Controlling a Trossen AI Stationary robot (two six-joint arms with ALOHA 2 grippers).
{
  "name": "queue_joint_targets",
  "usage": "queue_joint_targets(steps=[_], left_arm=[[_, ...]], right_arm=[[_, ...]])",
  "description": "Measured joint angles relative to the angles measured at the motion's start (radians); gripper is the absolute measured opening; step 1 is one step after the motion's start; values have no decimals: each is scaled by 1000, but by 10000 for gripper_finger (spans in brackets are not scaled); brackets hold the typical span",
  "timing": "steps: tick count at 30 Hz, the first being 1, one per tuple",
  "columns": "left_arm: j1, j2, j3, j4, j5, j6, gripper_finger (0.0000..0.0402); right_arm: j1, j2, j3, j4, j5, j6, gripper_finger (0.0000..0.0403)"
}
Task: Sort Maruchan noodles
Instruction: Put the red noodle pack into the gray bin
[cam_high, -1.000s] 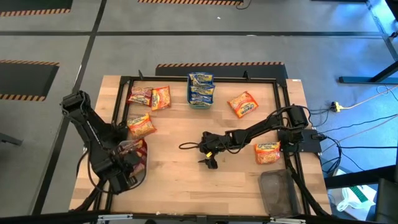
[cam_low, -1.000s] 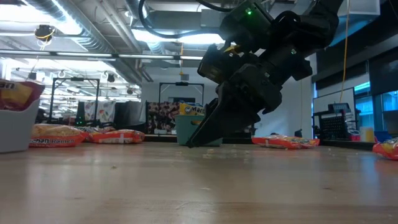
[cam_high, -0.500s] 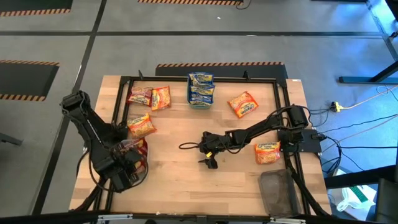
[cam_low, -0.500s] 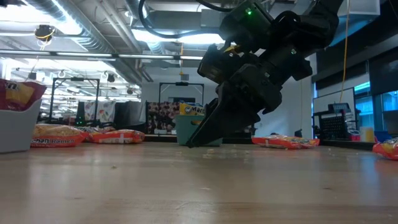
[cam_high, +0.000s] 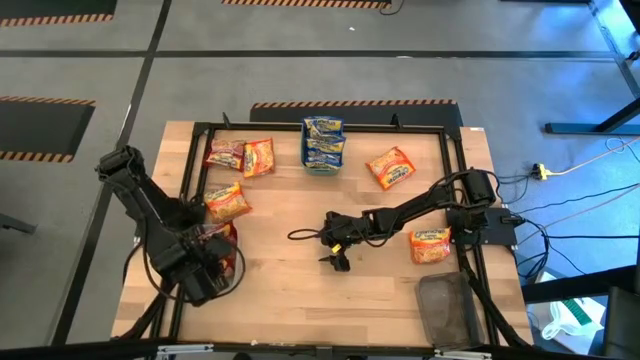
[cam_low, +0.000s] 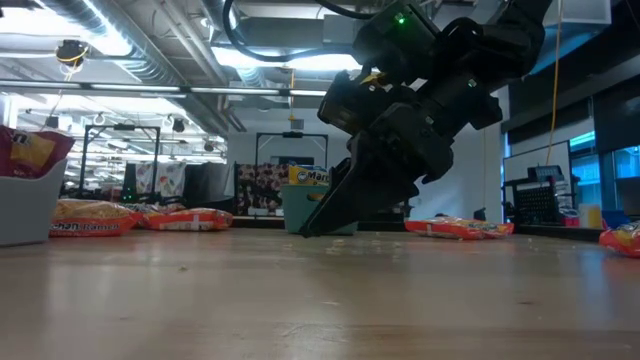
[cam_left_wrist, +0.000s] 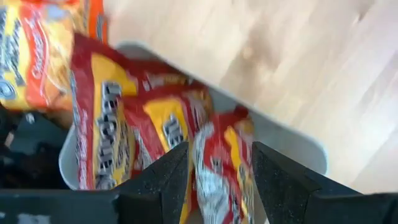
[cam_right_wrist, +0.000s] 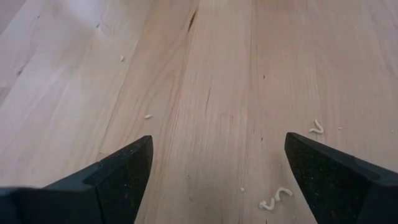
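Observation:
Several red Maruchan noodle packets (cam_left_wrist: 168, 130) stand on edge in a grey tray (cam_left_wrist: 273, 134) at the table's near left (cam_high: 228, 268). My left gripper (cam_left_wrist: 221, 180) hangs open just above them, pointing down, touching nothing (cam_high: 208, 268). An orange packet (cam_high: 228, 202) lies flat beside the tray. More packets lie at the far left (cam_high: 226, 153) (cam_high: 258, 157), far right (cam_high: 390, 167) and right edge (cam_high: 430, 244). Blue-and-yellow packets (cam_high: 323, 140) stand in a teal tray (cam_low: 315, 210). My right gripper (cam_high: 335, 255) rests open mid-table, nothing between its fingers (cam_right_wrist: 217, 180).
A dark tray (cam_high: 448, 308) sits at the near right corner. A black frame (cam_high: 320, 127) runs round the tabletop. Noodle crumbs (cam_right_wrist: 277, 199) lie on the bare wood under my right gripper. Bare wood stretches between the two arms along the near edge.
My left gripper has risen a little over the grey tray and drifted slightly toward the table's right. The red packet sticking up out of the tray has shifted a little in the low view.

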Motion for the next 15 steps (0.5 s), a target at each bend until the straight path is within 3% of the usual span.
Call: queue_joint_targets(steps=[7, 15], left_arm=[[82, 0, 2, 1, -58, 67, 169], [296, 0, 2, 1, -55, 255, 169]], right_arm=[[0, 0, 0, 0, 0, 0, 351], [0, 0, 0, 0, 0, 0, 351]])
